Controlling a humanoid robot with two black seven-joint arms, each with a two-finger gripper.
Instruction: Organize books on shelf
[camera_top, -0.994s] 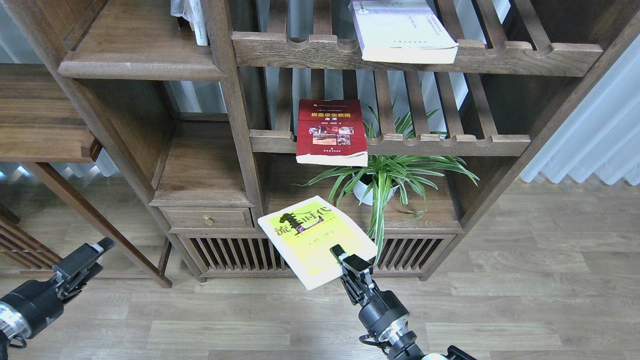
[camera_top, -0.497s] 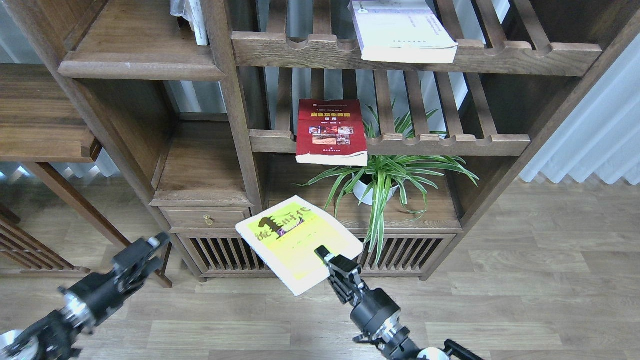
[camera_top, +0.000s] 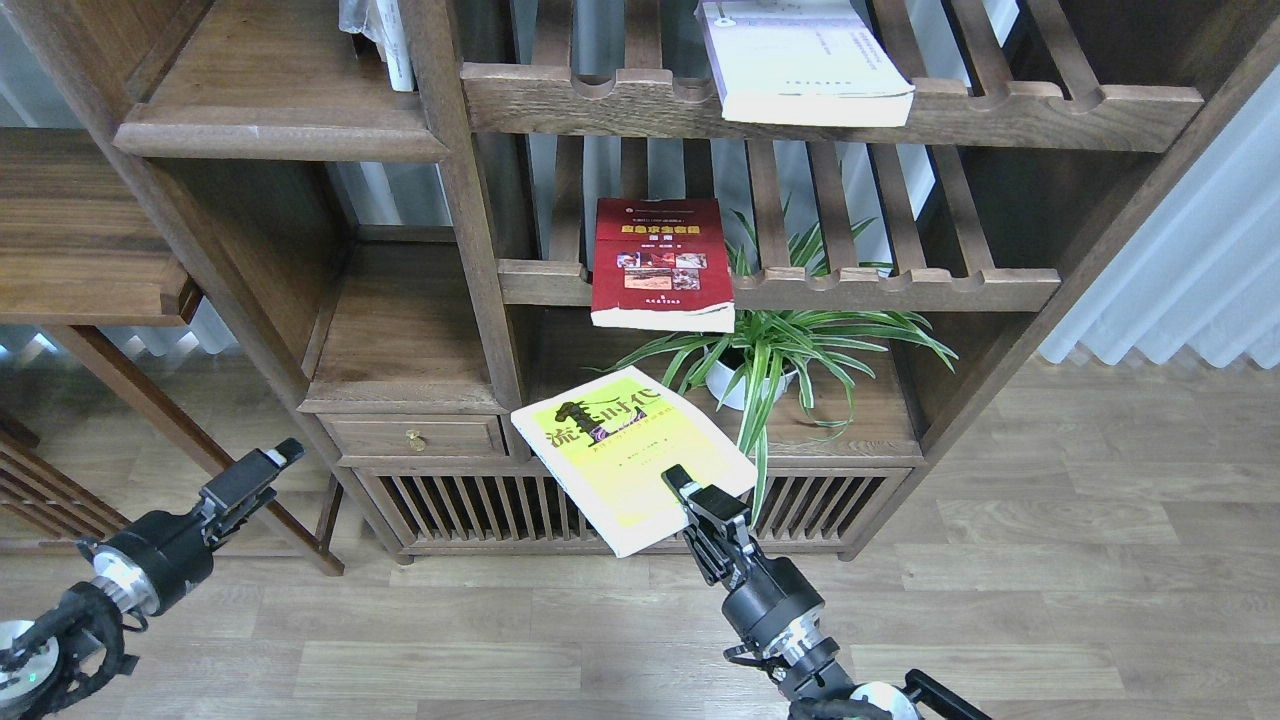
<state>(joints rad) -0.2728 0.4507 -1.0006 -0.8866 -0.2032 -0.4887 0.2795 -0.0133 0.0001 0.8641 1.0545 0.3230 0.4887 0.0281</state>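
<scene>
My right gripper (camera_top: 690, 498) is shut on the near edge of the yellow-green book (camera_top: 625, 455), which it holds tilted in the air before the low cabinet. A dark red book (camera_top: 660, 262) lies flat on the middle slatted rack and juts over its front rail. On the top slatted rack rests a pale lilac-white book (camera_top: 800, 58). The solid plank shelf (camera_top: 275, 110) sits at the upper left. Low on the left, my left gripper (camera_top: 255, 475) hangs over the floor with nothing in it; its fingers cannot be told apart.
A spider plant in a white pot (camera_top: 775, 355) stands on the cabinet top just right of the held book. A small drawer (camera_top: 415, 437) sits below a lower plank shelf. A side table (camera_top: 80, 250) is at the left, curtains (camera_top: 1190, 270) at the right.
The right gripper swung the yellow-green book left, then back right and a little higher toward the cabinet. The left arm rose and moved right, then drew back slightly.
</scene>
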